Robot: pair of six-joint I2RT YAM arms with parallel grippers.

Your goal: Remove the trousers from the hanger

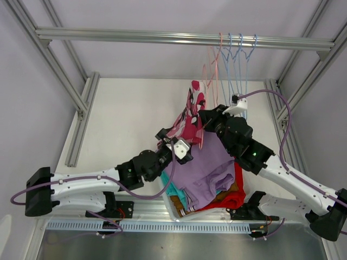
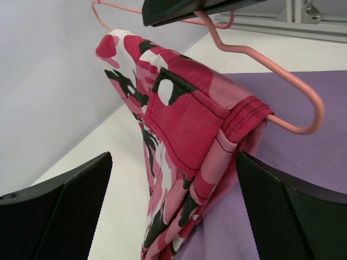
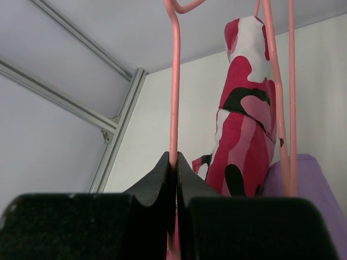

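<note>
White tabletop (image 1: 124, 119) inside aluminium frame, right claw (image 3: 174, 161) pinched together on the pink hanger (image 3: 173, 81) wire, left claw (image 2: 173, 181) wide apart flanking the pink camouflage trousers (image 2: 184, 124) draped over the hanger bar, so grab step; next likely needs closing on cloth, then pulling it off.

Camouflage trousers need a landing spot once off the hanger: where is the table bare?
Bare table lies left of the camouflage trousers, out to the frame rail. Crowded: the garment pile between the arms, and the pink hanger and blue hangers at rear right.
</note>
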